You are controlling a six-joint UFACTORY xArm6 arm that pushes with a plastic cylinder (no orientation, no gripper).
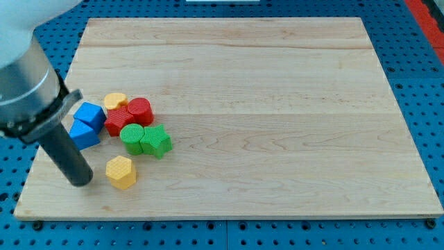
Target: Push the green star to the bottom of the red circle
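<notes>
The green star (157, 140) lies at the left of the wooden board (277, 104), touching a green round block (132, 136) on its left. The red circle (140, 109) sits just above them, beside a red star-like block (117, 121). My tip (81, 180) rests on the board at the lower left, well left of the green star and just left of the yellow hexagon (121, 171).
A yellow block (115, 101) sits at the top of the cluster. Two blue blocks (89, 114) (82, 134) lie at its left, close to my rod. The board's left edge is near my tip.
</notes>
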